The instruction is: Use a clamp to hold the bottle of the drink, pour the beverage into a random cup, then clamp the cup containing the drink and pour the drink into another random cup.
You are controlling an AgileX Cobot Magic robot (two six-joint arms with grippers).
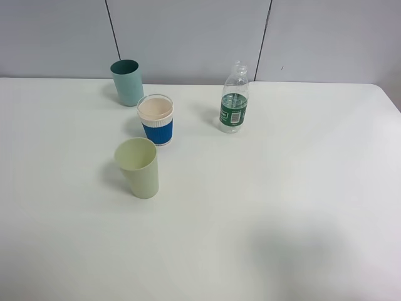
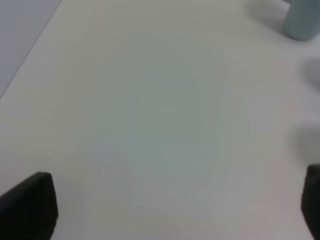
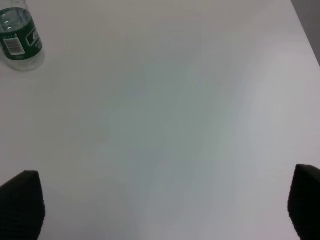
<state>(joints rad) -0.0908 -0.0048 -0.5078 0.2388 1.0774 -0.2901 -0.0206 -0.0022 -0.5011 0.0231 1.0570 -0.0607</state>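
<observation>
Bottle (image 1: pixel 234 105) first: small clear plastic, uncapped, green-labelled, it stands upright on the white counter (image 1: pixel 301 188), ahead of the right tool (image 3: pixel 165 210) and off to one side, well apart from it. It looks light and thin-walled, likely to buckle under a hard squeeze and to slop from its open neck if jolted, so the labelled middle seems the sensible place to take hold. Beverage (image 1: pixel 234 100), clear and colourless, appears to reach only about the label's height; the upper part looks empty. Both tools hang with fingers spread wide and nothing between them, only bare counter; the left tool (image 2: pixel 175 210) has the teal cup (image 2: pixel 303 20) far ahead at the edge of its view. That teal cup stands near the back wall, the blue-banded white cup (image 1: pixel 156 120) just in front of it, and the pale yellow-green cup (image 1: pixel 138 168) nearest the tools. All three look stiff, light and easily tipped; none visibly holds liquid, though the teal cup's dark inside is hard to read.
</observation>
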